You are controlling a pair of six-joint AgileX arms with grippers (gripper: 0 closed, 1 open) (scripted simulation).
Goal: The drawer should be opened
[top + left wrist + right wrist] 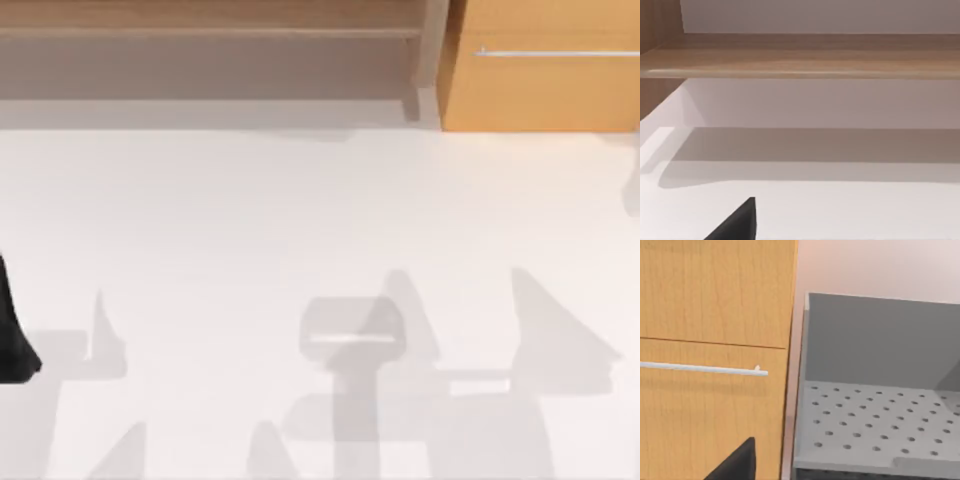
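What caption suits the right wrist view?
Closed orange-tan drawer with silver bar handle beside a grey perforated tray.

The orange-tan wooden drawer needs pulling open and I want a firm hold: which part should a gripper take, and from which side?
Grip the thin silver bar handle on the orange-tan wooden drawer, probably coming straight at the front face. The bar runs horizontally and stands slightly proud of the flat panel, so fingers above and below it should fit best.

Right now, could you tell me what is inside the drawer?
That cannot be seen: the drawer is shut, its orange-tan front flush, so the front covers the interior. Only the silver bar handle across the front shows.
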